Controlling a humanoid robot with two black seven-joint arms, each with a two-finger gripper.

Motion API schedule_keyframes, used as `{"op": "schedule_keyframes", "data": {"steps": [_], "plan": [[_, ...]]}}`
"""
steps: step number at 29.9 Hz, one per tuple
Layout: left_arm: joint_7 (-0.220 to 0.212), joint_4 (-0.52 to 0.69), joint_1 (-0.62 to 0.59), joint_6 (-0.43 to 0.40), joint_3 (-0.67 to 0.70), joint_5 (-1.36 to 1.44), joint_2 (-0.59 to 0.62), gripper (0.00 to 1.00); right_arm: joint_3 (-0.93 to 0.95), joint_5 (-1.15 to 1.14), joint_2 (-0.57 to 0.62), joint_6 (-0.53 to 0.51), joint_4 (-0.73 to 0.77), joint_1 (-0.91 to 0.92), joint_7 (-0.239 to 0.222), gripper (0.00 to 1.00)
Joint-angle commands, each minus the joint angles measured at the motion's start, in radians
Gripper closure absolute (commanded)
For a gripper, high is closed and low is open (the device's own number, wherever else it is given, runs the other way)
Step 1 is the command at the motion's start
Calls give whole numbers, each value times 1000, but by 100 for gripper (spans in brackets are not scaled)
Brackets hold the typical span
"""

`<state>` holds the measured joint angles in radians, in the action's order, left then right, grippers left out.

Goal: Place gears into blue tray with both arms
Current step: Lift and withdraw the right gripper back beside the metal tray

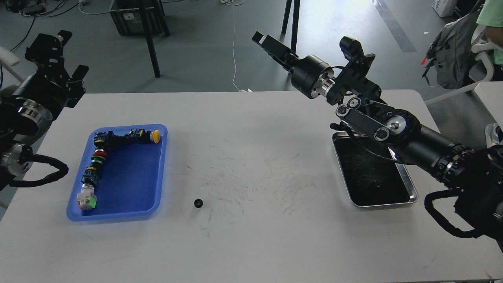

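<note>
One gear (198, 203) lies loose on the bench (251, 157), at about 3 o'clock from the tray (161, 165) and just outside its near right corner. The tray itself holds only a line of switches (98, 157) along its left side and top; no gear is seen in it. The steel tray (408, 192) sits well apart at the right, and whether gears remain on its dark floor is too small to tell.

The risks, as I judge them: the gear is tiny and flat on a hard top, so fingers closing a shade off-centre could flick it away or roll it toward the bench edge at 6 o'clock. A high release over the tray could let it bounce off the switches or over the low rim.

The left gripper (59, 59) is raised off the bench at 10 o'clock from the tray, fingers apart and empty, touching nothing. The right gripper (267, 41) hangs high at 11 o'clock from the steel tray; its fingers are seen end-on, so I cannot tell their spread, and nothing shows in them.
</note>
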<state>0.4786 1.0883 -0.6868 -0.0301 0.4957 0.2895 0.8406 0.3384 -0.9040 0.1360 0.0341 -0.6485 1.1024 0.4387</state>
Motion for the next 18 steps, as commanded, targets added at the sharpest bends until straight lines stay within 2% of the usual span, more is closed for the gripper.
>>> {"op": "schedule_keyframes", "data": {"steps": [1,6,9,18], "plan": [[-2,79,-2,-8,-20,25,54,1,31,75,53,0,24,4,0,16],[0,159,-2,-13,-34,117,101,1,62,163,111,0,55,2,-3,16],[-1,272,1,-19,-34,166,176,1,63,227,142,0,75,2,-3,16],[2,395,3,-76,-66,312,233,1,67,321,227,7,90,-9,-3,16]]}}
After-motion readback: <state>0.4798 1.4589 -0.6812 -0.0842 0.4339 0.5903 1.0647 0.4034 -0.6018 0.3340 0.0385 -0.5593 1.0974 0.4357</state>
